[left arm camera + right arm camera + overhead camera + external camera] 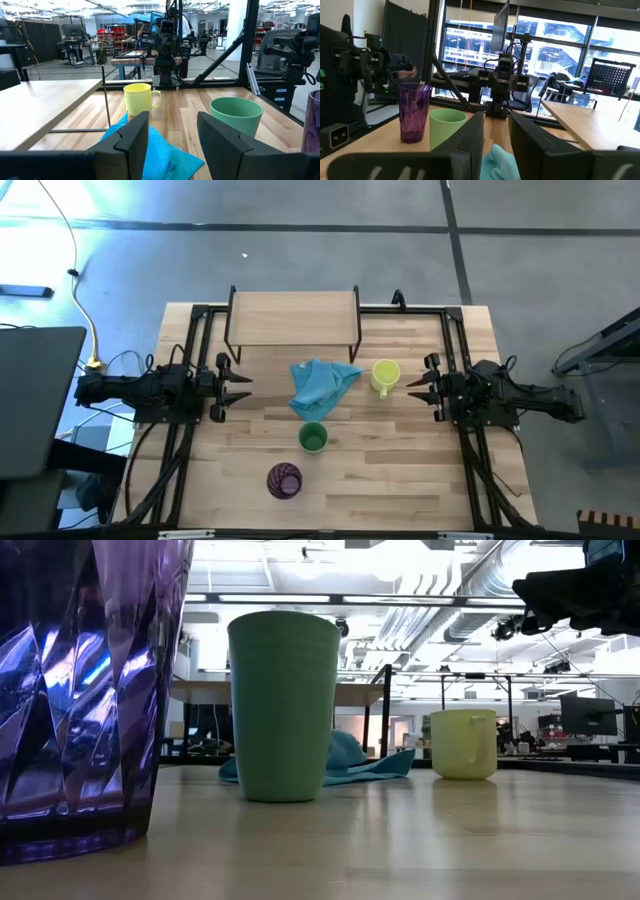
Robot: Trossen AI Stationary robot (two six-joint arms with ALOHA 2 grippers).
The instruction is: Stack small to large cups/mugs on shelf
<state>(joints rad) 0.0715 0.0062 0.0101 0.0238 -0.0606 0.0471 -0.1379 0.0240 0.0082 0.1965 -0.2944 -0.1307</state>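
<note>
At mid-frame, nothing is yet stacked: both grippers, left (pixel 243 386) and right (pixel 408 387), are held apart and empty, so the yellow mug (pixel 385 376) could be grasped first.

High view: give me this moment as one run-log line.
left gripper: open, empty | right gripper: open, empty | shelf: bare | yellow mug, green cup, purple tumbler: on table, unstacked

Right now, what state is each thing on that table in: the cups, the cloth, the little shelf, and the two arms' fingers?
yellow mug: upright on the table, not held.
green cup: upright, not held.
purple tumbler: upright, not held.
blue cloth: crumpled beside the mug.
shelf: nothing on top.
left gripper: fingers open, holding nothing.
right gripper: fingers apart, holding nothing.
</note>
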